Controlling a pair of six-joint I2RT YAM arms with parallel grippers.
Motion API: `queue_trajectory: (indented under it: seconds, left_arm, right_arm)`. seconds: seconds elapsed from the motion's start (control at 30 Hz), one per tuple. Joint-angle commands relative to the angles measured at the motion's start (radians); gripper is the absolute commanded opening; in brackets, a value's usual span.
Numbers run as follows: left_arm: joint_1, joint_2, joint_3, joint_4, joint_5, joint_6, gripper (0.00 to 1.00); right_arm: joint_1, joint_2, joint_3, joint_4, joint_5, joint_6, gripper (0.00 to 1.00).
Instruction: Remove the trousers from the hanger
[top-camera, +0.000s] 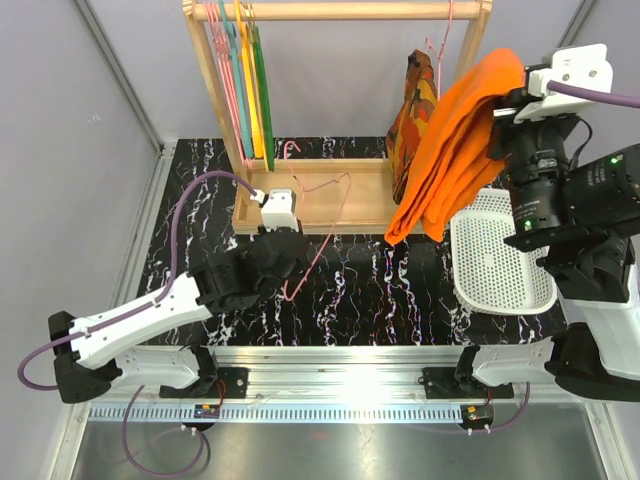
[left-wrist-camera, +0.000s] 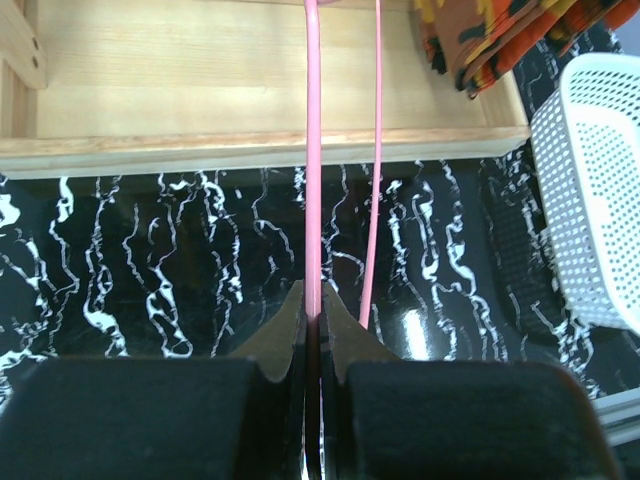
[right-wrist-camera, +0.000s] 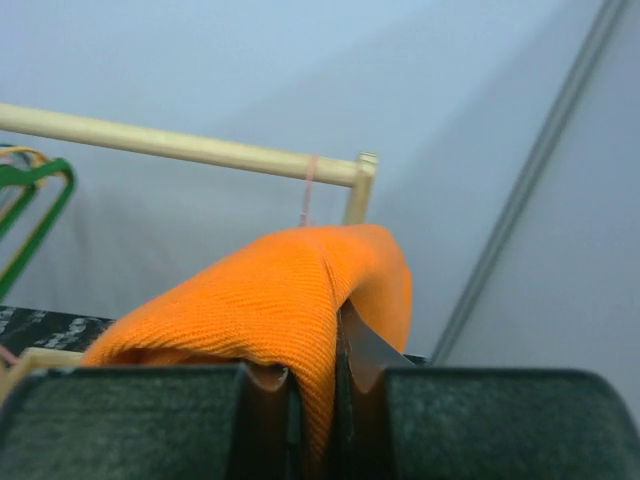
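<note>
Black marbled table (top-camera: 420, 290), right pincer (right-wrist-camera: 318, 375) clamping trousers (right-wrist-camera: 265, 305), left pincer (left-wrist-camera: 313, 312) clamping hanger (left-wrist-camera: 313, 150)

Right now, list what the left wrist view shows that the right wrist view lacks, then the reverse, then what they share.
Only left wrist: the thin pale pink wire hanger clamped between the left fingers, the white perforated plastic basket, a corner of the patterned orange-red-brown garment. Only right wrist: the plain bright orange trousers pinched between the right fingers, the wooden top rail, a green hanger. Shared: the black marbled table and the wooden rack, its base in one, its rail in the other.
</note>
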Motion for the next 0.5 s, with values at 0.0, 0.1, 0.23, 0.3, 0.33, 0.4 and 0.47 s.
queue_trajectory:
  seconds: [0.0,0.1,0.23,0.3,0.33,0.4,0.47]
  left_arm:
    - [0.005,-0.054,-0.019,0.063,0.011,0.025,0.0]
    - [0.003,-0.052,-0.015,0.032,0.008,0.042,0.0]
    - [0.005,-0.06,-0.026,0.014,0.001,0.053,0.0]
    - [0.005,-0.063,-0.038,0.014,0.001,0.059,0.0]
    - [0.005,-0.063,-0.043,0.014,-0.004,0.062,0.0]
    - [0.005,-0.058,-0.049,0.011,-0.007,0.064,0.0]
    - [0.003,-0.058,-0.055,0.012,-0.009,0.062,0.0]
  right_arm:
    - [0.002,-0.002,0.044,0.149,0.131,-0.23,0.0]
    - [0.002,-0.064,-0.119,0.4,0.196,-0.453,0.0]
    - [0.002,-0.186,-0.267,0.449,0.207,-0.391,0.0]
    - [0.004,-0.244,-0.275,0.266,0.199,-0.224,0.0]
    - [0.002,-0.259,-0.319,0.254,0.208,-0.216,0.0]
    - [0.002,-0.285,-0.388,0.282,0.26,-0.295,0.0]
    - [0.002,-0.304,-0.524,0.412,0.297,-0.416,0.0]
